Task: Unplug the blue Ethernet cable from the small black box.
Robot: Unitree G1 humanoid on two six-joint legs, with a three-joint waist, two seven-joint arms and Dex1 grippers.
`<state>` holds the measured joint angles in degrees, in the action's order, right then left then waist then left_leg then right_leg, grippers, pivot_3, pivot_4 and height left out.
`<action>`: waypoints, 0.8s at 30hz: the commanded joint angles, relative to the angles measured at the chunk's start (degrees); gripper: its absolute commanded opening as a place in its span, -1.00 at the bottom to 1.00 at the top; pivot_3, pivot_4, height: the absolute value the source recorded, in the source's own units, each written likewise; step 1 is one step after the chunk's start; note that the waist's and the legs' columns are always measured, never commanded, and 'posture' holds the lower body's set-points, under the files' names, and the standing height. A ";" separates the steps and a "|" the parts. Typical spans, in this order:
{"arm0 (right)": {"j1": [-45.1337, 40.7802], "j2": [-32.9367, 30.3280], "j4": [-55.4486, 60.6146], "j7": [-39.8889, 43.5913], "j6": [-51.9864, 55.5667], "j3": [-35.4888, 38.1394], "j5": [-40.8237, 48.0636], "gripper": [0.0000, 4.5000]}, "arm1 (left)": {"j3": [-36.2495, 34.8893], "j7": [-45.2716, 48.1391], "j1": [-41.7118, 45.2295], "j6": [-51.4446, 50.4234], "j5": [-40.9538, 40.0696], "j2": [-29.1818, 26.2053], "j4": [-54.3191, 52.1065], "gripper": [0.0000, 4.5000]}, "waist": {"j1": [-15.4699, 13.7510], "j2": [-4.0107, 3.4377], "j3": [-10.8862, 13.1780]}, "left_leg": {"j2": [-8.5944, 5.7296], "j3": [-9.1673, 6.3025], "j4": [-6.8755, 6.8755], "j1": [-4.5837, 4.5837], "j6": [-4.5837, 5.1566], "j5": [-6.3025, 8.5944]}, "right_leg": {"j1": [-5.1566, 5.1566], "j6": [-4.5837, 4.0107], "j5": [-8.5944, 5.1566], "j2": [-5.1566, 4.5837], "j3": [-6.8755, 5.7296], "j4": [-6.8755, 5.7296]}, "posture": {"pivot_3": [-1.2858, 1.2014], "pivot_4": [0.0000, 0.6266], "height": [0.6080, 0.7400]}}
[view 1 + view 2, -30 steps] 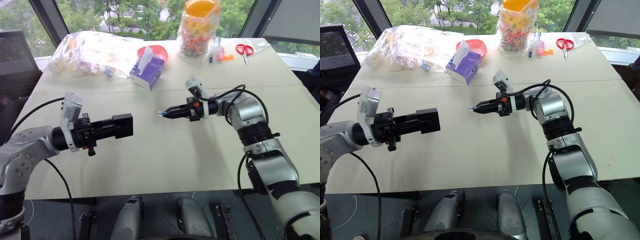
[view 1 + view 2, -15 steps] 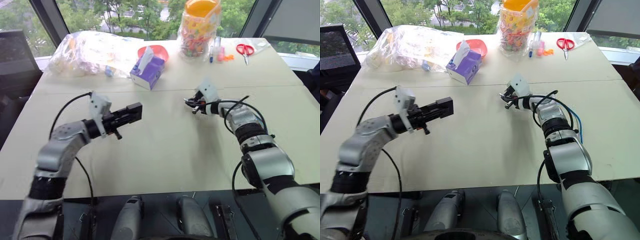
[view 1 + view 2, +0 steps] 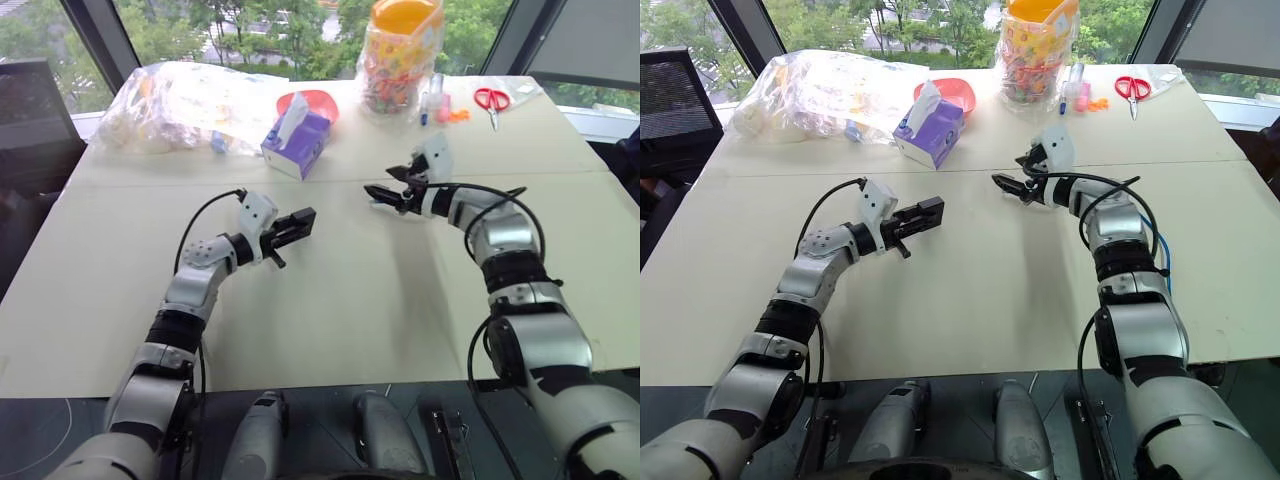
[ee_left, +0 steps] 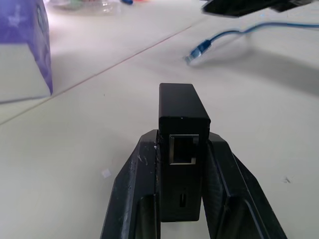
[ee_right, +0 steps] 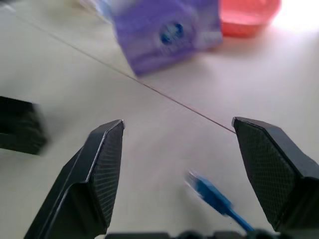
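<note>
Item one, left gripper (image 3: 296, 222), left of centre in the head view: we find its two black fingers pressed onto the flanks of the small black box (image 4: 182, 149). We judge the side grip deliberate, since it leaves the port face bare. In the left wrist view that port sits square and empty between the fingers.

Item two, the small black box: held clear above the table (image 3: 330, 320). Its long axis runs along the fingers, level, aimed toward the right of the head view and the other gripper. The port end trails.

Item three, right gripper (image 3: 385, 196), right of centre in the head view: we find the jaws spread wide, nothing between them. Its tip aims toward the left of the frame, facing the box across a gap.

Item four, the blue Ethernet cable (image 5: 212, 195): free of the box. In the right wrist view its plug end hangs or lies low between the spread fingers, touching neither; which, we cannot tell. In the left wrist view the plug sits in the upper middle, beyond the box, pointing lower left, cord trailing to the upper right. We judge the unplugging done and the cable let go.

Item five, background: purple tissue box (image 3: 295, 142), upper centre.
</note>
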<state>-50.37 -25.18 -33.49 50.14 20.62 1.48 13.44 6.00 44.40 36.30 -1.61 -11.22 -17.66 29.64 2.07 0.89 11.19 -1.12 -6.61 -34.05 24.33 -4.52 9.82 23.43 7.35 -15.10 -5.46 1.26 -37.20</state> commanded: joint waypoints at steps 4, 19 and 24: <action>8.22 -3.74 23.52 3.20 15.75 1.96 9.32 0.59 | -0.24 -2.26 1.86 4.78 3.41 1.70 6.56 -0.79 | -0.24 -0.01 -0.01 | 0.00 0.00 -0.13 -0.03 0.00 0.00 | -0.06 0.01 0.00 0.00 0.01 0.00 | 0.03 -0.52 0.80; 17.34 -5.69 35.68 0.82 24.21 1.22 12.98 0.61 | -1.55 -0.18 -3.60 0.00 2.40 0.09 1.59 0.99 | 0.34 -0.02 -0.05 | 0.01 0.00 -0.12 -0.15 0.04 -0.02 | -0.17 0.00 0.01 -0.01 0.01 0.01 | 0.03 -0.52 0.80; 20.05 -8.17 37.21 2.87 24.57 -0.93 12.63 0.61 | -3.37 0.02 -8.00 -5.08 0.21 -2.39 -7.83 0.99 | 0.49 -0.02 -0.05 | 0.01 0.00 -0.09 -0.16 0.05 -0.02 | -0.17 0.00 0.00 -0.01 0.02 0.02 | 0.03 -0.52 0.80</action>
<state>-30.60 -32.62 1.17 52.17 45.73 0.52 25.54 4.42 44.40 29.66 -4.74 -9.81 -18.85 25.07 2.56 0.87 11.14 -1.09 -6.60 -34.12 24.18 -4.47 9.80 23.28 7.35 -15.10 -5.47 1.27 -37.17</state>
